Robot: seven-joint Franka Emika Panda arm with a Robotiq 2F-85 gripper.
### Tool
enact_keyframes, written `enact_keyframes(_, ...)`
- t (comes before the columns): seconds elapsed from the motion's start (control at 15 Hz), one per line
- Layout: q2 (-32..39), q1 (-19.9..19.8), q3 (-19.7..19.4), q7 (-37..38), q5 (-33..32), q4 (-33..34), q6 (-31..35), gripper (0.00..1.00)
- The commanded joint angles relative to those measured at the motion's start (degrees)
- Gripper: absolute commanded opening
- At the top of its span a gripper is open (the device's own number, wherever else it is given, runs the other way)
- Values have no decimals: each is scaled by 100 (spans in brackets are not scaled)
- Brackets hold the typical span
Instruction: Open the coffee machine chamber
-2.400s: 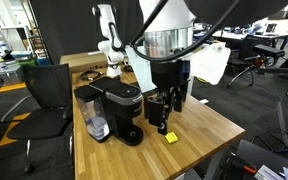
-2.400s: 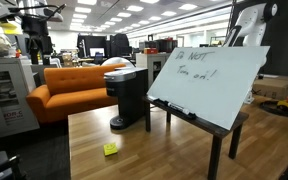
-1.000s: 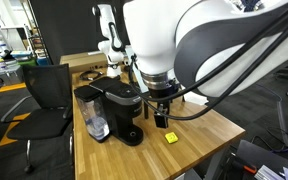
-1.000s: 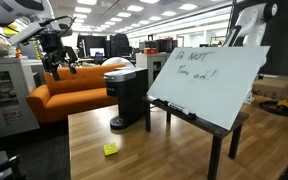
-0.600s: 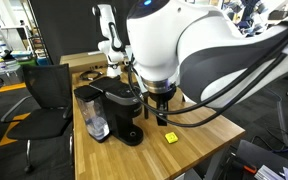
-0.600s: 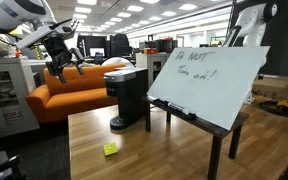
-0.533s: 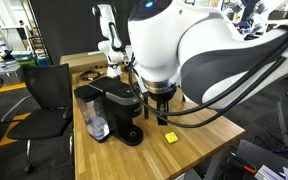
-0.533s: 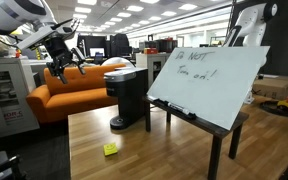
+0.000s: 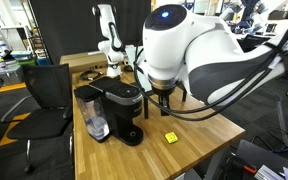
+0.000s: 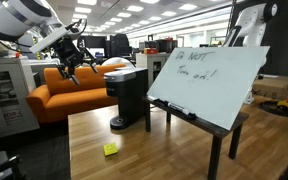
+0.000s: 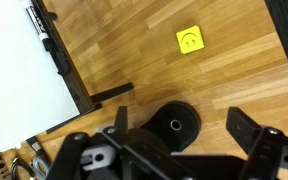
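Note:
The black coffee machine stands on the wooden table, with its clear water tank on its side. It also shows in an exterior view. The chamber, the rounded black top head, is closed in both exterior views. My gripper is open and empty. It hangs in the air above and beside the machine, not touching it. In the wrist view the open fingers frame the round drip base from above. The gripper's own dark body fills the lower edge.
A yellow sticky note lies on the table in front of the machine and shows in the wrist view. A tilted whiteboard stands close beside the machine. A black chair and an orange sofa stand off the table.
The arm has swung toward the coffee machine, and the gripper is now nearer its top than a second ago. The gripper stayed open. The machine and the note have not moved.

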Motion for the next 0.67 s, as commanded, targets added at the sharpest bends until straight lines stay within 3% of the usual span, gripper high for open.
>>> enact_keyframes(0.0, 32, -155, -159, -316, -428, -117, 562, 100)
enact_keyframes(0.6, 160, -291, -522, -960, -1057, -390, 1667, 100)
